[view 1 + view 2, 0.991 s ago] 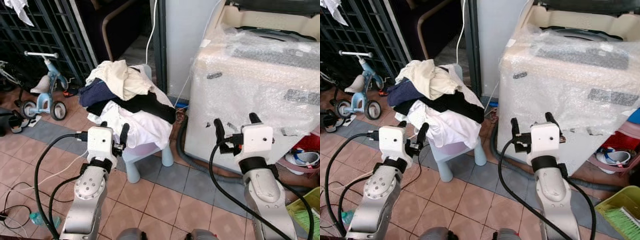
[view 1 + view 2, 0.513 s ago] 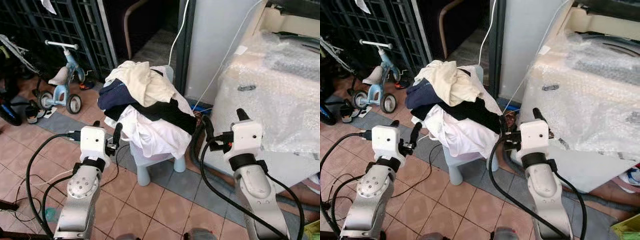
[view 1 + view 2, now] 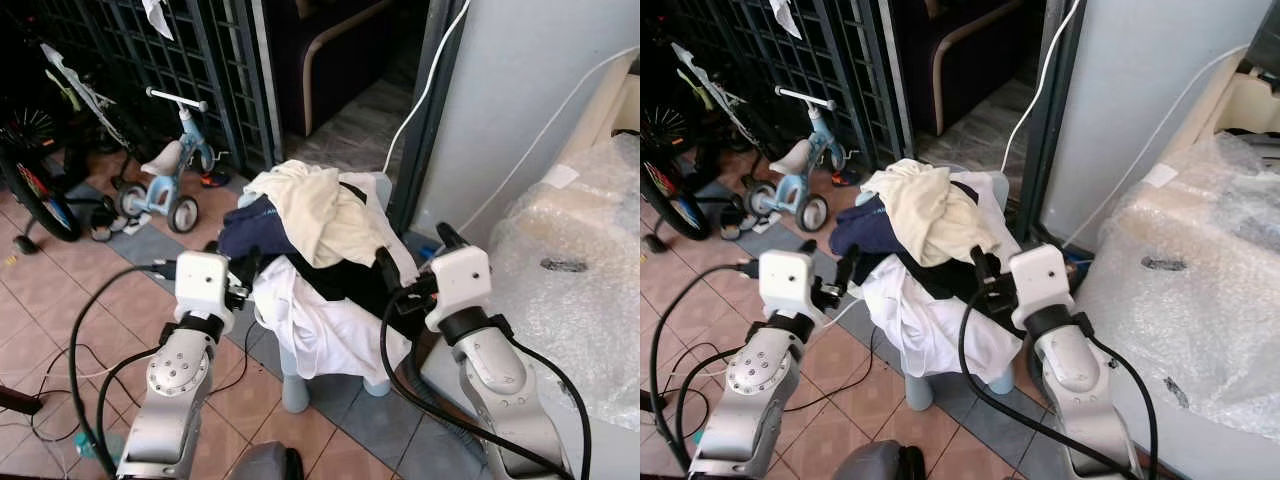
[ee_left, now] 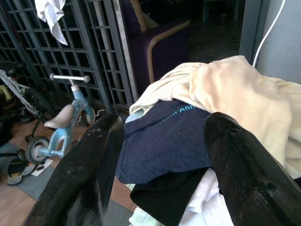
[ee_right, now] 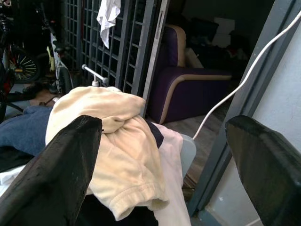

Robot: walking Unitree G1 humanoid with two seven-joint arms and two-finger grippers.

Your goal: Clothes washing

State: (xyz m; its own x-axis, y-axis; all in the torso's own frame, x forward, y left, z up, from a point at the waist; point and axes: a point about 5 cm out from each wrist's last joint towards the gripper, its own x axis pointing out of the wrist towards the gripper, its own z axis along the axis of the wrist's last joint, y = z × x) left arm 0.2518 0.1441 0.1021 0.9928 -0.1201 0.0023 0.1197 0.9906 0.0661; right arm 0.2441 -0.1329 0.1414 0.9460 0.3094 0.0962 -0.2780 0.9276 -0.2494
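We are facing a pile of clothes [image 3: 320, 240] heaped on a small pale stool [image 3: 293, 385], between our two arms. Our left gripper [image 3: 243, 272] is hovering just beside the navy garment [image 4: 164, 141], fingers spread wide and holding nothing. Our right gripper [image 3: 412, 258] is reaching in at the pile's other side, near the cream garment [image 5: 113, 141], jaws likewise wide apart and empty. The bubble-wrapped washing machine [image 3: 1200, 290] is standing at our right
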